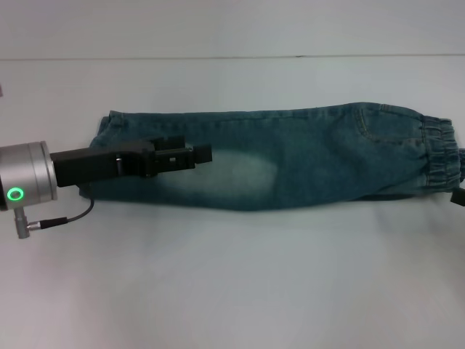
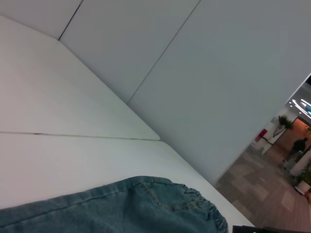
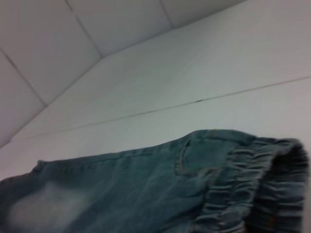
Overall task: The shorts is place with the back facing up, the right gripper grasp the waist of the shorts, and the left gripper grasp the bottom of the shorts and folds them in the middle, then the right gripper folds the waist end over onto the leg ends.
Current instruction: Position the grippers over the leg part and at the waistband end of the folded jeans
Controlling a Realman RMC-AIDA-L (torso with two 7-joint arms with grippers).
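Note:
The blue denim shorts (image 1: pixel 290 156) lie flat across the white table (image 1: pixel 232 291), folded lengthwise. Their elastic waist (image 1: pixel 439 156) is at the right and their leg ends (image 1: pixel 109 131) at the left. My left gripper (image 1: pixel 195 153) hovers over the leg half, pointing right, open with no cloth in it. Only a black tip of my right gripper (image 1: pixel 459 196) shows at the right edge, beside the waist. The right wrist view shows the gathered waistband (image 3: pixel 243 179) close up and a back pocket seam (image 3: pixel 182 158). The left wrist view shows the shorts' (image 2: pixel 126 208) upper edge and waist (image 2: pixel 204 206).
A seam (image 1: pixel 218 57) runs across the white table behind the shorts. The left arm's silver wrist with a green ring light (image 1: pixel 16 194) and a cable (image 1: pixel 65 218) sits at the left edge. Past the table's far end is a hallway (image 2: pixel 286 160).

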